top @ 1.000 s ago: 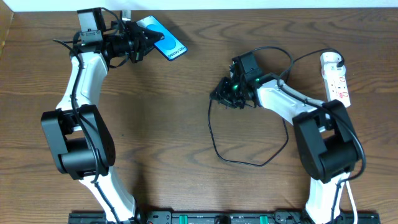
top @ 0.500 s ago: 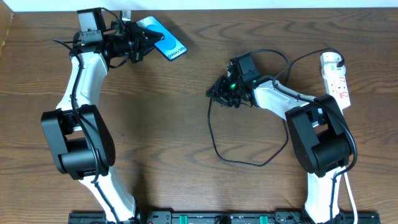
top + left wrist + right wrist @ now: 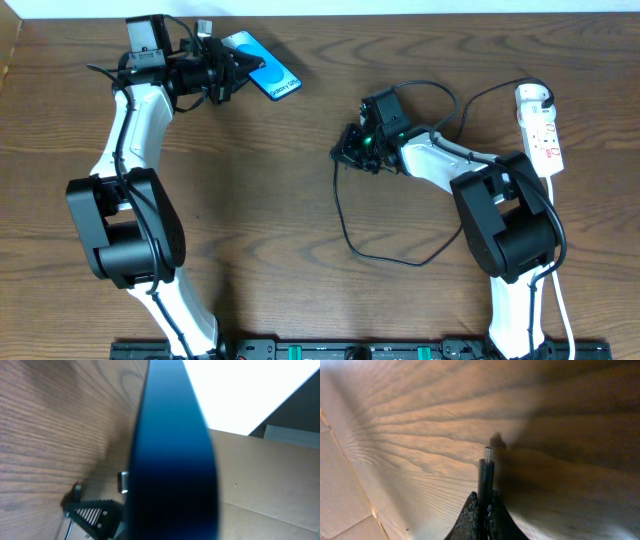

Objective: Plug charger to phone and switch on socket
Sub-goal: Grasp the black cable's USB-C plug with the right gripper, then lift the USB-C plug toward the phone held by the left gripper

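Wood table (image 3: 270, 200), 2 arms over it. Socket (image 3: 541, 130) lies at the far right edge. Phone (image 3: 268, 68), screen lit blue, sits near the top edge, clamped in the left gripper (image 3: 236, 70). Charger (image 3: 338, 200) cable loops at centre. The right gripper (image 3: 347, 155) pinches its connector tip (image 3: 486, 467), close to the wood.

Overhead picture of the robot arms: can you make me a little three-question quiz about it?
1. True or false: the phone has a glowing blue screen.
2. What does the right gripper pinch? A) the charger tip B) the phone C) nothing
3. Fill in: the white power strip lies on the robot's ____ side.
Key: 1 true; 2 A; 3 right.
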`<state>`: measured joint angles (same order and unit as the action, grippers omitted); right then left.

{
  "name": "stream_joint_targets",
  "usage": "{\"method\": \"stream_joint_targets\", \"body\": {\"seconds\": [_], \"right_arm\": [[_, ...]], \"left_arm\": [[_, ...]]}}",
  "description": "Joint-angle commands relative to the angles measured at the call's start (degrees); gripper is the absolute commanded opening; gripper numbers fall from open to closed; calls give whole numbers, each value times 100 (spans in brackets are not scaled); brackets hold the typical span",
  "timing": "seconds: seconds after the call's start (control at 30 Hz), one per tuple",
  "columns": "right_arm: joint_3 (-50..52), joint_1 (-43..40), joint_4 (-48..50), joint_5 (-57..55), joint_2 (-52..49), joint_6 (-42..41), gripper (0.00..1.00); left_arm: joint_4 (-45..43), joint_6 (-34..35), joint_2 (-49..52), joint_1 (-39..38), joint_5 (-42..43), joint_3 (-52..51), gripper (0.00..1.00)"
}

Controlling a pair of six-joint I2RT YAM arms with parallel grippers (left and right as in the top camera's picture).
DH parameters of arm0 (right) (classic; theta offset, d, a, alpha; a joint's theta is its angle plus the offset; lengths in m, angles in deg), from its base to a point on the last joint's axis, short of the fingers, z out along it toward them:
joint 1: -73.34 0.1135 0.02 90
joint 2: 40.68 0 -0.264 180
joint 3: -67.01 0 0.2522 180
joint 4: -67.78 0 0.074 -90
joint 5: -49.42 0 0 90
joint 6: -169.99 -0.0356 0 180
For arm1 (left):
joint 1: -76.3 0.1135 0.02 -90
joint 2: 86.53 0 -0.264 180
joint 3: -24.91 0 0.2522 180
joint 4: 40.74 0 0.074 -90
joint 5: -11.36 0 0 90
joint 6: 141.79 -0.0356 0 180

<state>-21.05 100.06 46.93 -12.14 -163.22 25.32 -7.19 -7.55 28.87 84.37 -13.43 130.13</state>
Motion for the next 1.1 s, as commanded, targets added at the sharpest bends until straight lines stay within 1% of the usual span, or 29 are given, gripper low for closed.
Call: {"method": "stream_joint_targets", "body": {"seconds": [0.0,0.07,0.1,0.17,0.23,0.37,0.57,0.63,0.73,0.93,1.0,1.07], "right_arm": [[-63,2,140,-118,-59,588,1],[-66,-87,210,-11,-59,769,1],[-66,-144,284,227,-57,986,1],[-66,-315,649,1110,-57,1539,1],[-66,-538,1029,2050,-55,1921,1],[-66,-942,1464,3370,37,2100,1],[-66,-1228,1204,4507,361,2422,2],[-66,-1217,986,4690,518,2579,1],[-66,-1119,450,4607,822,3038,1],[-66,-933,-1117,3622,1650,3971,1],[-66,-841,-1338,3622,1893,4105,1],[-66,-732,-1344,3689,2037,4103,1]], "left_arm": [[105,-356,-127,-7,177,48,7],[192,-378,-127,-7,184,48,7],[216,-378,-127,-7,190,48,7],[223,-415,-127,-7,334,48,7],[219,-553,-127,-7,564,48,7],[199,-723,-127,-7,1158,48,7],[-210,-761,-127,-7,2258,48,8],[-348,-754,-127,-15,2494,48,7],[-341,-761,-129,-17,2492,48,7],[-343,-765,-129,-63,2492,48,7],[-391,-826,-129,-133,2492,48,7],[-461,-846,-129,-225,2492,48,7]]}}
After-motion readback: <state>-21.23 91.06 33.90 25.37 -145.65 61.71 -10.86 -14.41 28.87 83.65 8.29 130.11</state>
